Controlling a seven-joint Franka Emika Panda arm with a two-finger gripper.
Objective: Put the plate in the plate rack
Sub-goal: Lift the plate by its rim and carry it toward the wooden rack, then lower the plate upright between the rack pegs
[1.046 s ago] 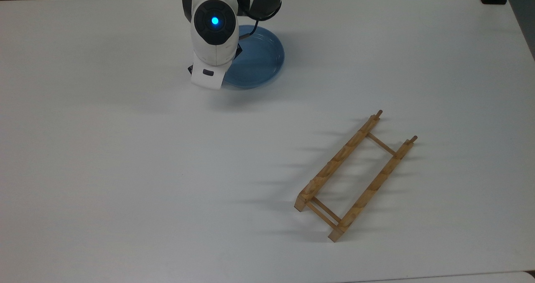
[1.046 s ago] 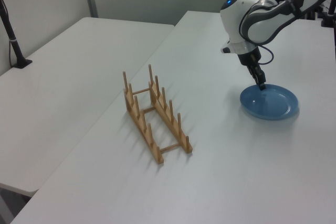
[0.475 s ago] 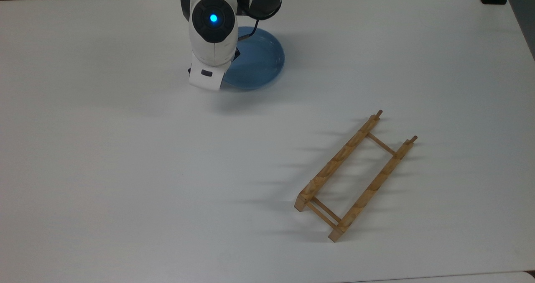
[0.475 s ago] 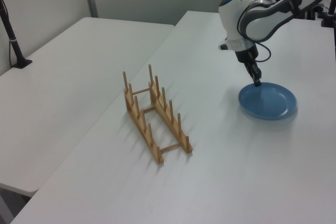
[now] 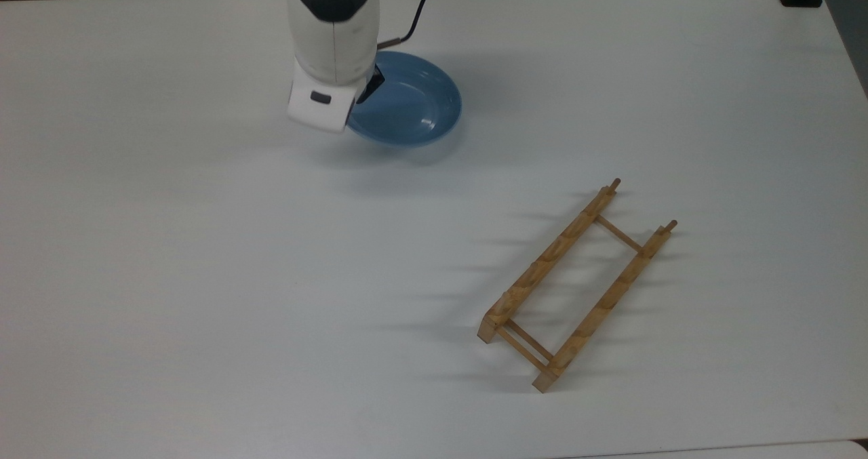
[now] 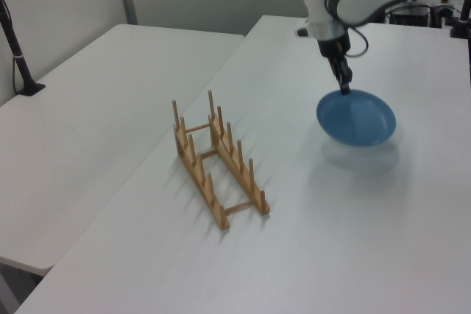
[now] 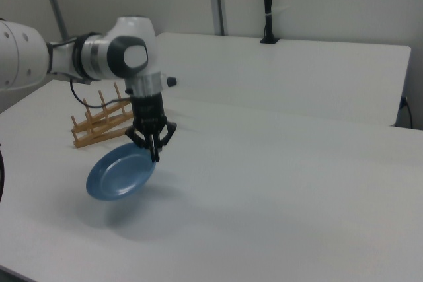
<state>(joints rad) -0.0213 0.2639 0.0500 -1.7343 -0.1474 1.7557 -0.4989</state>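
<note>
In the right view, the light-blue plate (image 7: pixel 120 172) hangs in the air above the white table (image 7: pixel 277 189), tilted so that its low edge points toward the right view's lower left, with a soft shadow on the tabletop under it. The gripper (image 7: pixel 155 153) points down at a slight slant and its 2 black fingers are pinched together on the plate's raised rim at the high edge; nothing else supports the plate. In the left view the plate (image 6: pixel 356 117) is likewise clear of the surface, its shadow lying below it on the table (image 6: pixel 294 240), and the gripper (image 6: pixel 344 86) clamps the rim on the side toward the left view's top.

In the top view the white arm body covers the gripper (image 5: pixel 366 91), and the plate (image 5: pixel 407 103) shows to the top view's right of it, near the table's (image 5: pixel 203 276) far edge.

The wooden plate rack (image 5: pixel 576 286) stands well apart from the plate, toward the top view's lower right, with 2 parallel rails joined by thin cross dowels. Its upright pegs stand out in the left view, where the plate rack (image 6: pixel 217 159) sits to the left view's left of the plate. In the right view the plate rack (image 7: pixel 99 123) stands behind the arm. No plate sits in it.

A second white table (image 7: pixel 284 64) stands farther back, with a black post (image 7: pixel 266 4) rising from its far side.
</note>
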